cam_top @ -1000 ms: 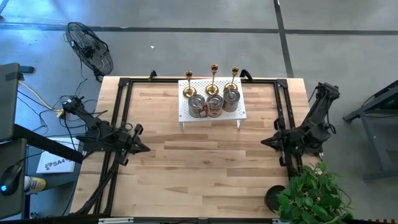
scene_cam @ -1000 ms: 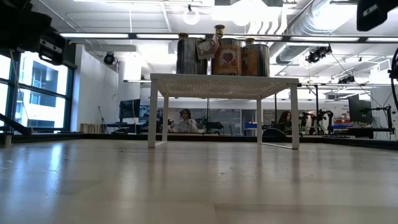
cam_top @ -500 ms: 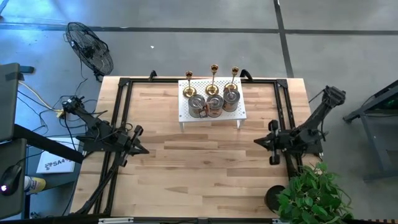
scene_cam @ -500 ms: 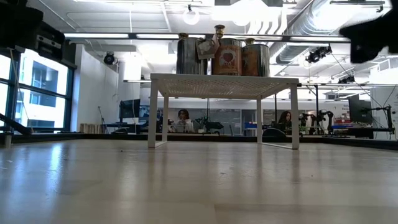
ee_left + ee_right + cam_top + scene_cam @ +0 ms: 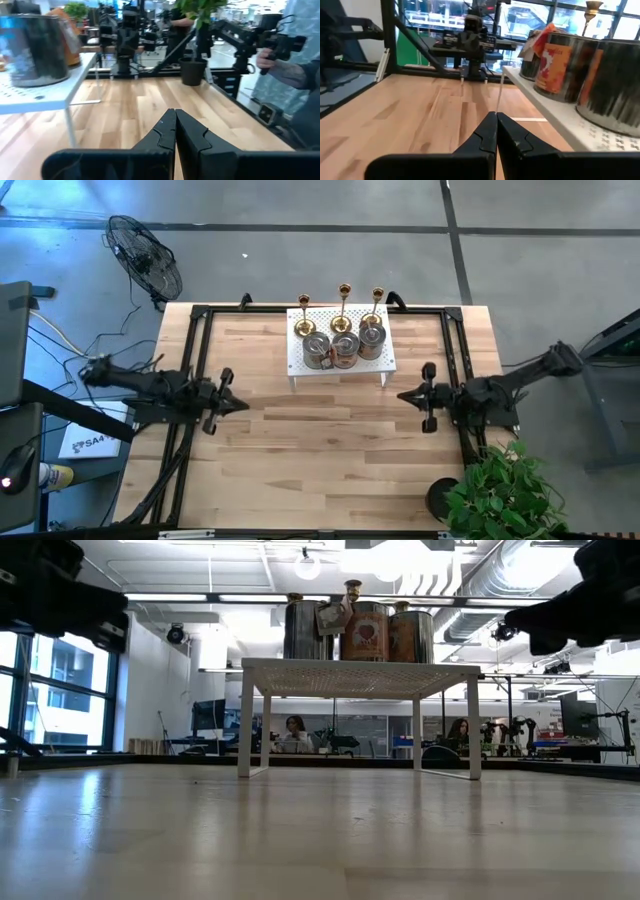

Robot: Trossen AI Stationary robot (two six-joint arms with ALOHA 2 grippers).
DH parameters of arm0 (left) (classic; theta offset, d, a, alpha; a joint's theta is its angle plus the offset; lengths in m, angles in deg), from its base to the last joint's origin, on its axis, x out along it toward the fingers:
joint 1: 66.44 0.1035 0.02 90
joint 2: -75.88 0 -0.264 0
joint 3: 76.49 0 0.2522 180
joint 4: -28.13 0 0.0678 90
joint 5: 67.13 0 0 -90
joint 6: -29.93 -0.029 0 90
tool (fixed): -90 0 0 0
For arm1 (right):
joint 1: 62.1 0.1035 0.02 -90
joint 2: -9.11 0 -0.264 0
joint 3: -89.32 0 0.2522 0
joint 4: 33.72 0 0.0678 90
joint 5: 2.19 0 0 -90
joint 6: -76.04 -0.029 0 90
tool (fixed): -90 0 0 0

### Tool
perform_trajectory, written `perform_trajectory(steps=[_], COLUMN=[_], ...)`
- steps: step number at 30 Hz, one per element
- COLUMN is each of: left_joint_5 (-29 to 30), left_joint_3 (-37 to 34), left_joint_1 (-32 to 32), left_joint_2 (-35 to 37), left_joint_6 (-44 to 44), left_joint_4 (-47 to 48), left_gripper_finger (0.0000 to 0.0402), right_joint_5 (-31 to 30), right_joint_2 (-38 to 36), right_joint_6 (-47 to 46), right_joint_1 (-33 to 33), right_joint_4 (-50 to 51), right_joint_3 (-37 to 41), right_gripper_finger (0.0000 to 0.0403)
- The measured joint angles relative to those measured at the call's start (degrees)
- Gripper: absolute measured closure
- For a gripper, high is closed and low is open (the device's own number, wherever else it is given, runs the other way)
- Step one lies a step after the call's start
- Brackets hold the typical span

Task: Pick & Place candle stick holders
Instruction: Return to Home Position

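Gold candlesticks (image 5: pixel 344 290): three, upright in a row along the far edge of the white perforated rack (image 5: pixel 299 366).
Silvery cylindrical holders (image 5: pixel 345 347): three, in a row just in front of the gold ones, on the same rack.
Left gripper (image 5: pixel 240 405): fingers pressed together, grasping nothing; arm stretched out over the left side of the wooden table (image 5: pixel 300 442), pointing inward.
Right gripper (image 5: pixel 403 395): fingers likewise pressed together and empty; arm stretched out over the right side, pointing inward, facing the left one.
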Motion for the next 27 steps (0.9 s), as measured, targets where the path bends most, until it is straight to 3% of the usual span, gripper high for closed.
perform_trajectory(steps=[6, 11, 18, 27], left_joint_5=[-10.0, -17.0, -19.5, -20.1], left_joint_3=[0.0, 0.0, 0.0, 0.0], left_joint_1=[11.6, 17.4, 20.1, 19.9], left_joint_2=[0.0, 0.0, 0.0, 0.0], left_joint_6=[0.6, 1.1, 1.1, 2.0], left_joint_4=[0.2, -0.3, -0.4, -0.5], left_gripper_finger=[0.0401, 0.0401, 0.0401, 0.0401], right_joint_5=[4.0, 5.1, 4.6, 4.5], right_joint_2=[0.0, -0.2, -4.8, -18.6], right_joint_6=[0.2, 2.3, 4.1, 3.5], right_joint_1=[-6.4, -7.5, -7.5, -7.5], right_joint_4=[-0.1, -3.9, -1.2, 9.6], right_joint_3=[0.0, 0.0, 0.0, 0.0], right_gripper_finger=[0.0403, 0.0403, 0.0403, 0.0403])
